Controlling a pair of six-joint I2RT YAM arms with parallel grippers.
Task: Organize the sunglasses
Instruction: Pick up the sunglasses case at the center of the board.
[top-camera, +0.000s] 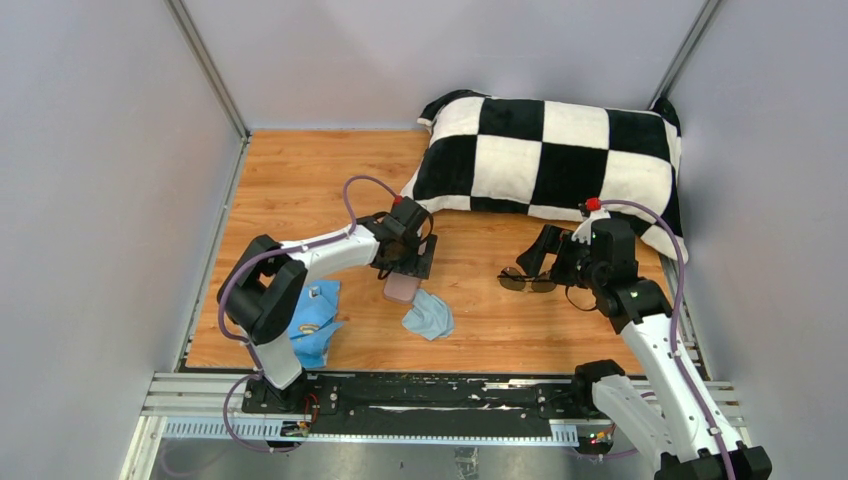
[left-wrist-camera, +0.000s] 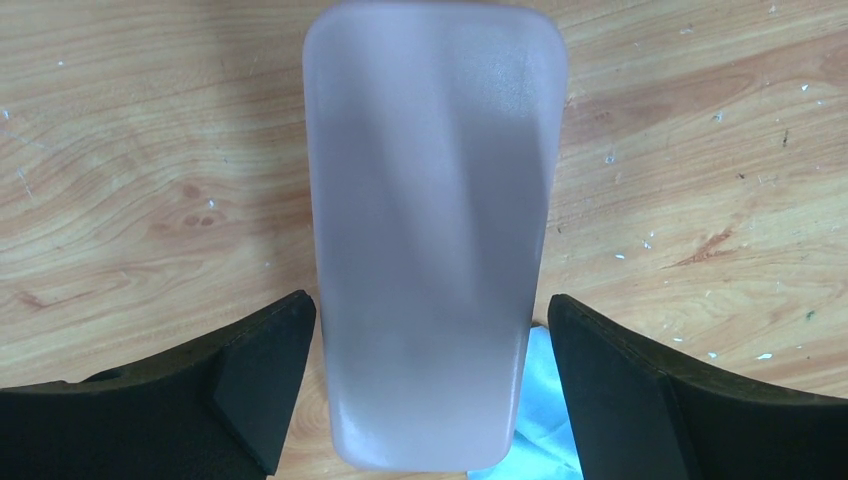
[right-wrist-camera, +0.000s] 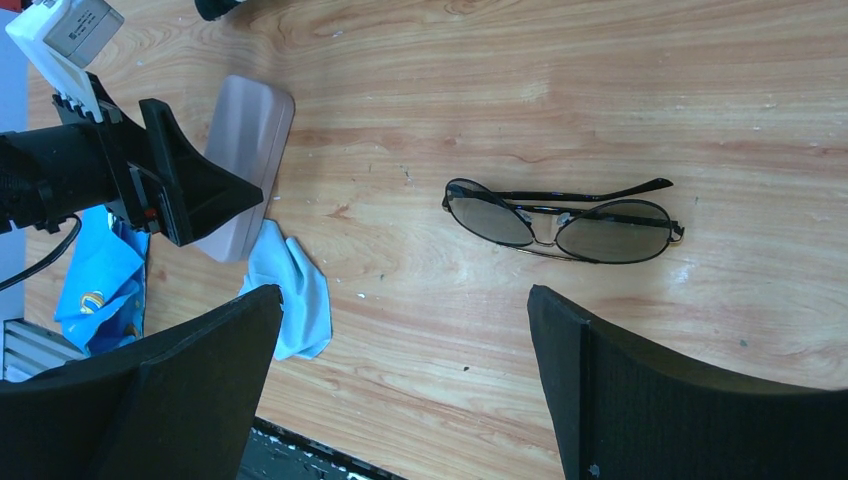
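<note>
Left gripper (left-wrist-camera: 432, 318) sits wide open straddling the pink case (left-wrist-camera: 436, 190), right gripper (right-wrist-camera: 405, 305) gapes too, sunglasses (right-wrist-camera: 562, 220) lying just ahead of its fingers.

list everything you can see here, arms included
sunglasses: one pair, dark frame with tinted lenses, lying on the table right of centre
case: one, pink, on the table left of centre
cloth: one, light blue, crumpled at the case's near end
packet: one, blue, near left edge beside the left arm
pillow: one, black and white checks, far right corner
table: one, light wood, under everything
left gripper: one, black, open, fingers either side of the case
right gripper: one, black, open, over bare wood beside the sunglasses
</note>
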